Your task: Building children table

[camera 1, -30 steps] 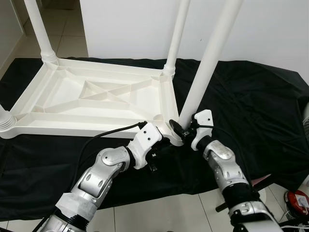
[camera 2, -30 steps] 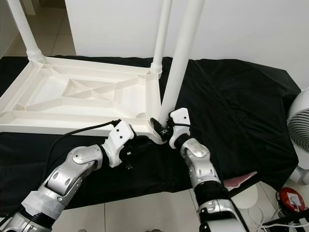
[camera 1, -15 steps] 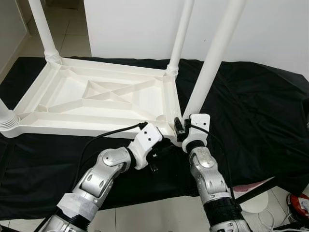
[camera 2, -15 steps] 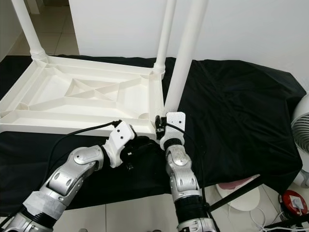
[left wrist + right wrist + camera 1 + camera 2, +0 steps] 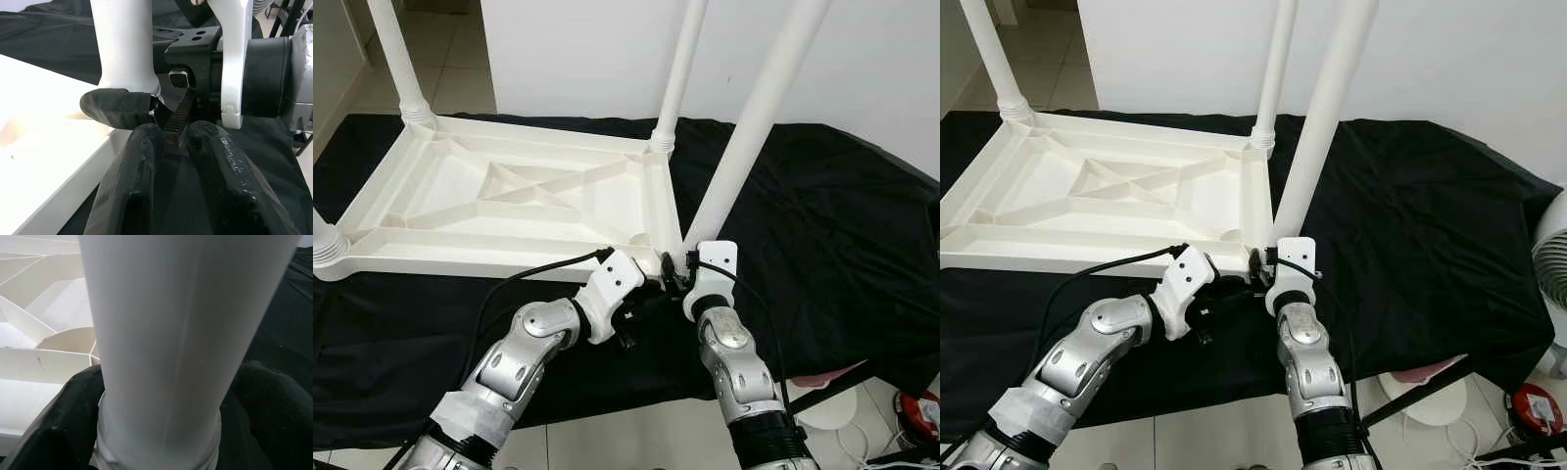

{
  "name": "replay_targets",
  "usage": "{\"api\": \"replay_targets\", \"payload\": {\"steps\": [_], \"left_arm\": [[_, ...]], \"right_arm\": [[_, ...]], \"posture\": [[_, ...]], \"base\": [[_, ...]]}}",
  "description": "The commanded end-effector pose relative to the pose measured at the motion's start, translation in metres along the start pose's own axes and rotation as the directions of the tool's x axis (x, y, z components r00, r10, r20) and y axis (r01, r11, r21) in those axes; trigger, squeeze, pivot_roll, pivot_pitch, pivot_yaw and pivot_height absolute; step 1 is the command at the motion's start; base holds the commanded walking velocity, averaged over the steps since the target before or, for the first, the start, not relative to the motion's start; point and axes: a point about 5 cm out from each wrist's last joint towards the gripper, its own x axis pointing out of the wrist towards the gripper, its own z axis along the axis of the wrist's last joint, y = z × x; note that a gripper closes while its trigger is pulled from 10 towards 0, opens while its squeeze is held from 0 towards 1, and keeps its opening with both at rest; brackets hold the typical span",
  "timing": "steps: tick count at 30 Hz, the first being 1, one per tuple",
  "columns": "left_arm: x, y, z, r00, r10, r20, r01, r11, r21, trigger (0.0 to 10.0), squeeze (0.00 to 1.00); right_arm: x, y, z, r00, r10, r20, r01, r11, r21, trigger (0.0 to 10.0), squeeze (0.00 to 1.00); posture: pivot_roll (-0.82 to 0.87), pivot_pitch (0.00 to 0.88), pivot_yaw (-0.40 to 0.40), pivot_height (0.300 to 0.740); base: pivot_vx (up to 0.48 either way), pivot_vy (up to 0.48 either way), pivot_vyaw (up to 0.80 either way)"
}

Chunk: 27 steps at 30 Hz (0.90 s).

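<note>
- The right gripper (image 5: 679, 275) is clamped around the foot of the nearest table leg (image 5: 759, 108), its 2 black fingers (image 5: 58, 426) pressed to either side of the white tube just above the socket.
- That leg leans away from the robot's left as it rises, not plumb like the others.
- The left gripper (image 5: 641, 294) sits just beside it at the same near corner, fingers (image 5: 132, 181) drawn narrow with only a slim gap, tips close under the leg's base and holding nothing.
- The children table (image 5: 509, 196) lies upside down, white ribbed underside facing up, with 1 upright leg at the far corner near the wall (image 5: 680, 69) and another at the far left corner (image 5: 396, 59).
- A fourth socket (image 5: 325, 245) shows at the near left corner.
- All of it rests on a black cloth (image 5: 822, 225) spread over a work table; the cloth runs well clear to the right of the table.
- Pale floor tiles (image 5: 626, 431) edge the cloth nearest the robot, and a white wall (image 5: 587, 49) closes off the far side.
- A white fan (image 5: 1552, 264) stands at the right edge.
</note>
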Motion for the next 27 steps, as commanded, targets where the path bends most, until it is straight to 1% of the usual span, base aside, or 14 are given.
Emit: {"api": "replay_targets", "payload": {"steps": [1, 6, 7, 11, 12, 13, 15, 16, 20, 21, 22, 25, 26, 27], "left_arm": [[0.001, -0.005, -0.005, 0.999, -0.039, -0.009, 0.039, 0.999, -0.005, 10.0, 0.0], [-0.001, -0.004, -0.004, 0.999, -0.035, -0.009, 0.035, 0.999, -0.005, 10.0, 0.0], [-0.002, -0.004, -0.004, 0.999, -0.035, -0.01, 0.035, 0.999, -0.005, 10.0, 0.0], [-0.002, -0.004, -0.004, 0.999, -0.037, -0.012, 0.037, 0.999, -0.005, 10.0, 0.0], [-0.003, -0.004, -0.004, 0.999, -0.043, -0.014, 0.043, 0.999, -0.004, 10.0, 0.0], [-0.003, -0.003, -0.004, 0.999, -0.051, -0.02, 0.051, 0.999, -0.001, 10.0, 0.0], [-0.003, -0.003, -0.004, 0.999, -0.051, -0.02, 0.051, 0.999, -0.001, 10.0, 0.0], [-0.004, -0.002, -0.003, 0.998, -0.055, -0.023, 0.055, 0.998, 0.005, 10.0, 0.0], [-0.005, 0.0, -0.002, 0.998, -0.056, -0.022, 0.056, 0.998, 0.008, 10.0, 0.0], [-0.006, 0.0, -0.002, 0.998, -0.053, -0.023, 0.053, 0.999, 0.009, 10.0, 0.0], [-0.006, 0.0, -0.002, 0.998, -0.053, -0.023, 0.053, 0.999, 0.009, 10.0, 0.0], [-0.006, 0.001, -0.002, 0.998, -0.051, -0.024, 0.051, 0.999, 0.011, 10.0, 0.0], [-0.006, 0.001, -0.002, 0.998, -0.051, -0.024, 0.051, 0.999, 0.011, 10.0, 0.0], [-0.006, 0.002, -0.001, 0.999, -0.048, -0.023, 0.048, 0.999, 0.011, 10.0, 0.0]], "right_arm": [[-0.003, -0.006, -0.003, 1.0, 0.0, -0.015, 0.0, 1.0, -0.006, 10.0, 1.0], [-0.004, -0.013, -0.004, 0.999, 0.047, -0.011, -0.048, 0.999, -0.016, 10.0, 1.0], [-0.005, -0.016, -0.004, 0.997, 0.079, -0.01, -0.079, 0.997, -0.013, 10.0, 0.0], [-0.006, -0.019, -0.003, 0.993, 0.117, -0.003, -0.117, 0.993, -0.011, 10.0, 0.0], [-0.007, -0.024, -0.001, 0.987, 0.162, 0.013, -0.161, 0.987, -0.024, 10.0, 0.0], [-0.009, -0.033, 0.004, 0.968, 0.248, 0.032, -0.245, 0.967, -0.076, 10.0, 0.0], [-0.009, -0.033, 0.004, 0.968, 0.248, 0.032, -0.245, 0.967, -0.076, 10.0, 0.0], [-0.008, -0.043, 0.007, 0.945, 0.325, 0.036, -0.319, 0.94, -0.121, 10.0, 0.0], [-0.005, -0.051, 0.009, 0.926, 0.377, 0.03, -0.37, 0.919, -0.135, 10.0, 0.0], [-0.002, -0.054, 0.011, 0.907, 0.419, 0.027, -0.41, 0.898, -0.156, 10.0, 0.0], [-0.002, -0.054, 0.011, 0.907, 0.419, 0.027, -0.41, 0.898, -0.156, 10.0, 0.0], [0.003, -0.053, 0.013, 0.869, 0.495, 0.019, -0.486, 0.86, -0.152, 10.0, 0.0], [0.003, -0.053, 0.013, 0.869, 0.495, 0.019, -0.486, 0.86, -0.152, 10.0, 0.0], [0.008, -0.05, 0.013, 0.842, 0.54, 0.002, -0.533, 0.832, -0.154, 10.0, 0.0]], "posture": [[0.05, 0.024, -0.107, 0.74], [0.06, 0.027, -0.103, 0.74], [0.06, 0.029, -0.099, 0.74], [0.05, 0.033, -0.092, 0.74], [0.04, 0.044, -0.086, 0.74], [0.04, 0.052, -0.081, 0.74], [0.04, 0.052, -0.081, 0.74], [0.04, 0.06, -0.077, 0.74], [0.04, 0.064, -0.075, 0.74], [0.04, 0.065, -0.074, 0.74], [0.04, 0.065, -0.074, 0.74], [0.05, 0.074, -0.074, 0.74], [0.05, 0.074, -0.074, 0.74], [0.05, 0.078, -0.073, 0.74]], "base": [[0.0, 0.0, 0.0], [0.0, 0.0, 0.0], [0.0, 0.0, 0.0], [0.0, 0.0, 0.0], [0.0, 0.0, 0.0], [0.0, 0.0, 0.0], [0.0, 0.0, 0.0], [0.0, 0.0, 0.0], [0.0, 0.0, 0.0], [0.0, 0.0, 0.0], [0.0, 0.0, 0.0], [0.0, 0.0, 0.0], [0.0, 0.0, 0.0], [0.0, 0.0, 0.0]]}}
